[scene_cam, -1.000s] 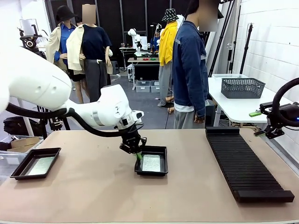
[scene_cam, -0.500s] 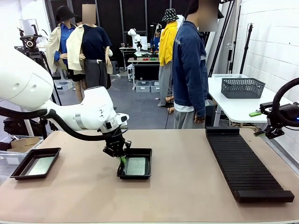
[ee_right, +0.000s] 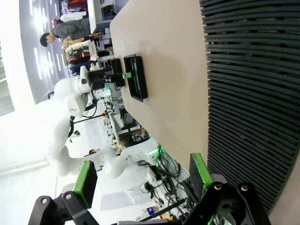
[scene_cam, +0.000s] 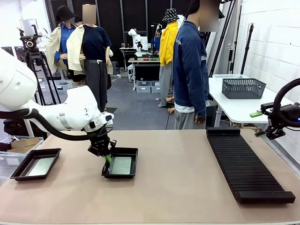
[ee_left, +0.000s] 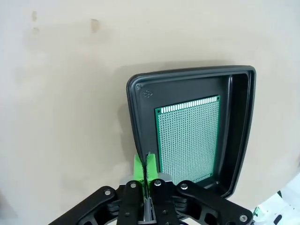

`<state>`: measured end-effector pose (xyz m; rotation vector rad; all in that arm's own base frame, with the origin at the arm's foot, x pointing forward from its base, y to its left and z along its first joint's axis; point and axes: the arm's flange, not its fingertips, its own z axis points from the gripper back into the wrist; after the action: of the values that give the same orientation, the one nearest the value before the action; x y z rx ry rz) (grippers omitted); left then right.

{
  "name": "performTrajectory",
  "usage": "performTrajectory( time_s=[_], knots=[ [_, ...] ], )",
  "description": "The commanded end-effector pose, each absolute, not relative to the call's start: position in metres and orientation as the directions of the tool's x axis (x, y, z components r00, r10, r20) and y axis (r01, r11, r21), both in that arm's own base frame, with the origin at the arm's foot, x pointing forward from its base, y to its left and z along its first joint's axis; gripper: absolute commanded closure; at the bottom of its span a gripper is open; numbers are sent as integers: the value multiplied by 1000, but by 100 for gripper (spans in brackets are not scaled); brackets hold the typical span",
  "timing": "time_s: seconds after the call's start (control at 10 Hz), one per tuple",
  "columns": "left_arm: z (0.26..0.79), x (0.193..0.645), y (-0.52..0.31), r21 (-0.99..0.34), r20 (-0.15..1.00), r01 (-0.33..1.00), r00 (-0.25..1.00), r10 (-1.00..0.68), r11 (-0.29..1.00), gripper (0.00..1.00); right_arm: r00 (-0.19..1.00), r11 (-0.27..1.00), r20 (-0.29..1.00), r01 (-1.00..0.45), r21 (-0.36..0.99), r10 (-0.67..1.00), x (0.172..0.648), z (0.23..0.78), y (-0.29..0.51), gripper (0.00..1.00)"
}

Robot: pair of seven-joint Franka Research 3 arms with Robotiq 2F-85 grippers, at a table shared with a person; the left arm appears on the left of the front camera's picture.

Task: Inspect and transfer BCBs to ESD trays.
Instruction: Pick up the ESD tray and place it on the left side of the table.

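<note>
The left tool (scene_cam: 107, 160) is pinching, fully closed, the tray (scene_cam: 127, 151) rim on its side nearest the table's left edge; the right tool (ee_right: 140, 176) is hanging wide open, holding nothing.

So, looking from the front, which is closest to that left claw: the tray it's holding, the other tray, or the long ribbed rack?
From the left gripper:
1. Middle tray, pinched at its rim.
2. Other tray, at the table's left end.
3. Ribbed rack, far off on the right side.
</note>
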<state>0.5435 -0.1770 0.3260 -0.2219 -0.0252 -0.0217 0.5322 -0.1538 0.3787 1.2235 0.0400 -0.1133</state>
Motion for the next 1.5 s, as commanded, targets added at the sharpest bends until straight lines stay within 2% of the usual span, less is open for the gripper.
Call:
performTrajectory(
  time_s=[0.0,0.5,1.4],
  knots=[
    [325,535,-158,-244,61,43,998,-29,969,100,994,339,-97,109,935,-53,531,379,-152,0],
    [320,530,-99,-186,26,-4,1000,9,983,100,994,339,-97,109,935,-53,531,379,-152,0],
    [319,538,-17,-189,12,-22,1000,25,982,100,994,339,-97,109,935,-53,531,379,-152,0]
  ],
)
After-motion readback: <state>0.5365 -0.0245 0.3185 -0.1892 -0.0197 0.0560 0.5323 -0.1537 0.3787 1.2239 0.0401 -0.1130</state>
